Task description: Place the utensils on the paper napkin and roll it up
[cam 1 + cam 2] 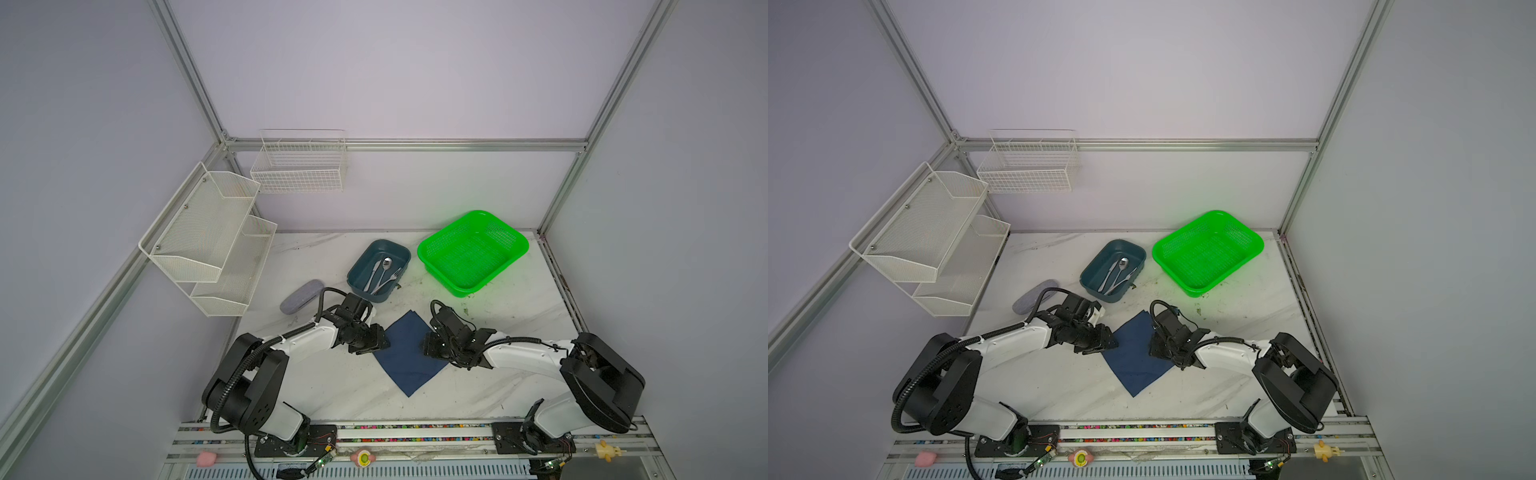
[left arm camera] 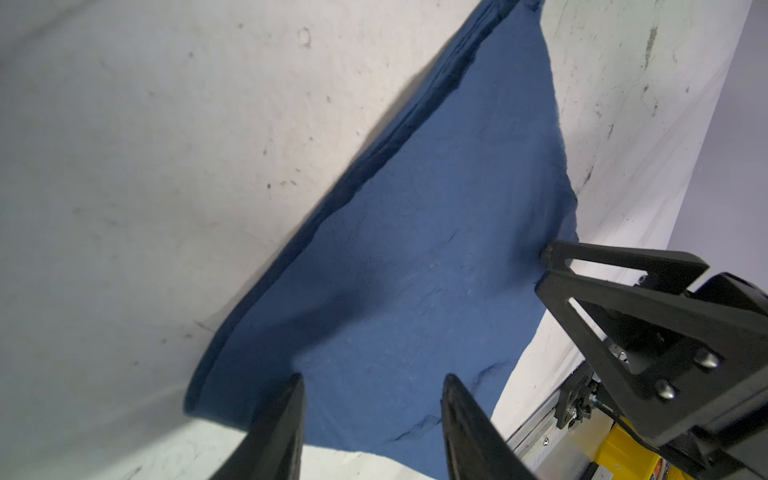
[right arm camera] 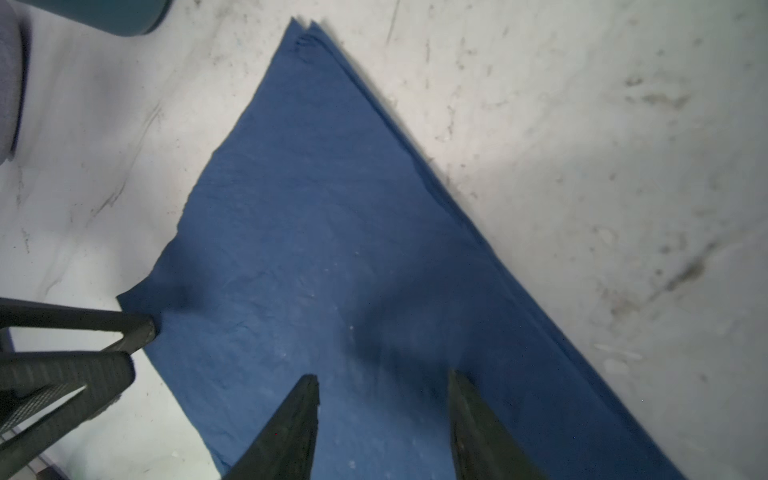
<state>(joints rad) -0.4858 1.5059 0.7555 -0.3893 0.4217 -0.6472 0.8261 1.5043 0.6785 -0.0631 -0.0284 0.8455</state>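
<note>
The paper napkin (image 1: 409,357) (image 1: 1133,361), a navy blue sheet, lies flat on the marble table, turned like a diamond. The utensils, a knife (image 1: 372,274), a spoon (image 1: 385,268) and a fork (image 1: 392,279), lie together in the dark teal tray (image 1: 376,252) behind it. My left gripper (image 1: 384,345) (image 2: 374,378) is low over the napkin's left corner, open, with only napkin (image 2: 415,249) showing between its fingers. My right gripper (image 1: 428,347) (image 3: 382,374) is low over the right corner, open too, above the napkin (image 3: 332,228). The two grippers face each other across the sheet.
A green mesh basket (image 1: 471,253) stands at the back right. A grey oblong case (image 1: 301,296) lies left of the tray. A white two-tier mesh shelf (image 1: 212,237) and a white wire basket (image 1: 299,162) hang on the left and back walls.
</note>
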